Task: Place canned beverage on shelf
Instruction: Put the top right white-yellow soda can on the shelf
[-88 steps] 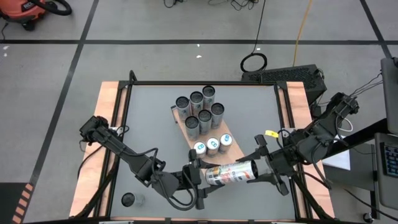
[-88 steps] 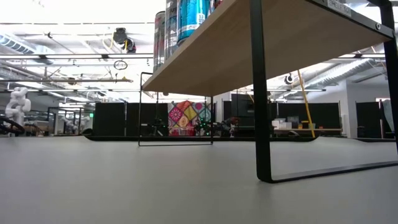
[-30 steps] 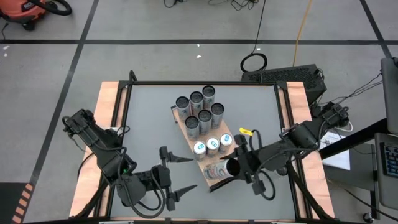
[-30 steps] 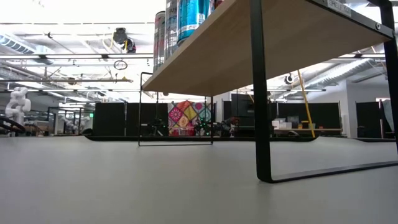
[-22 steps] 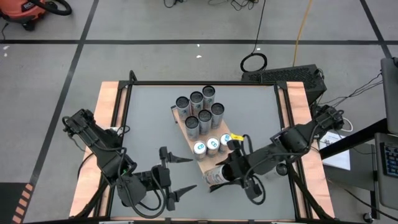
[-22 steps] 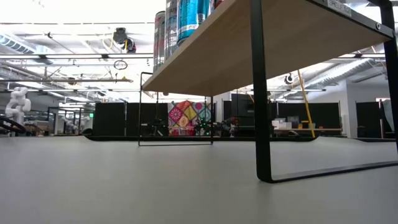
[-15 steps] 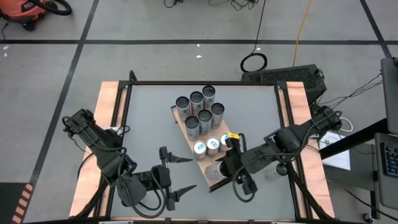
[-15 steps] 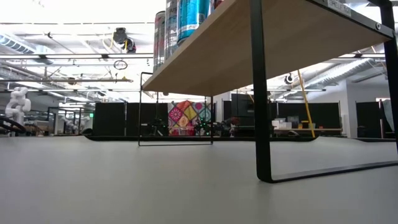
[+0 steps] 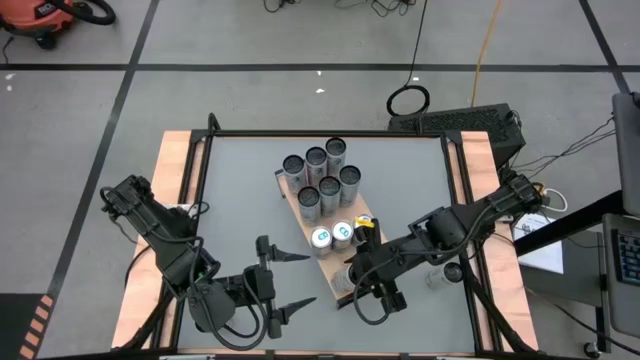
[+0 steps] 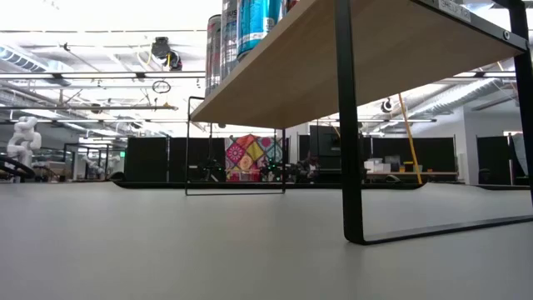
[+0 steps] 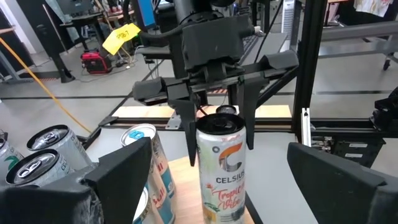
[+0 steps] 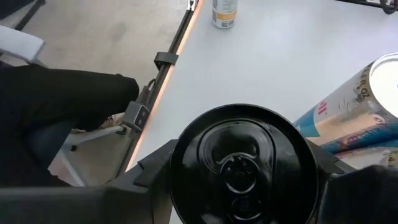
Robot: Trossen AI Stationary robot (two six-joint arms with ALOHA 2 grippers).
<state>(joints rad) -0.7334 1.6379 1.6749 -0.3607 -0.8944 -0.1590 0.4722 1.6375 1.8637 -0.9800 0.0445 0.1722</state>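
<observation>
The right gripper (image 9: 352,278) stands over the near end of the shelf (image 9: 297,210), its fingers closed on a can (image 11: 222,165) from above, one finger down each side just under the rim. In the left wrist view this can is upright with its base on the light wood board, a white can marked CELSIUS with an orange emblem, and beside it stand blue-and-white cans (image 11: 144,163). The right wrist view looks straight down on the held can's dark top (image 12: 244,164) with its pull tab, framed by the gripper's own fingers. From above, the shelf runs at a slant across the middle of the table (image 9: 240,180): six grey-topped cans (image 9: 321,178) fill its far end in two rows, three white-topped cans (image 9: 332,237) sit nearer, and the right arm hides much of the near end, where the held can is. The left gripper (image 9: 290,282) waits near the table's front edge, left of the shelf's near end, with its fingers spread wide and nothing between them, pointing toward the held can. One more can (image 12: 224,13) stands alone on the grey top close to the table's edge, well apart from the shelf. In the low view the shelf's underside (image 10: 350,58) spans overhead on black legs (image 10: 348,125), with cans (image 10: 241,29) showing above its edge.
</observation>
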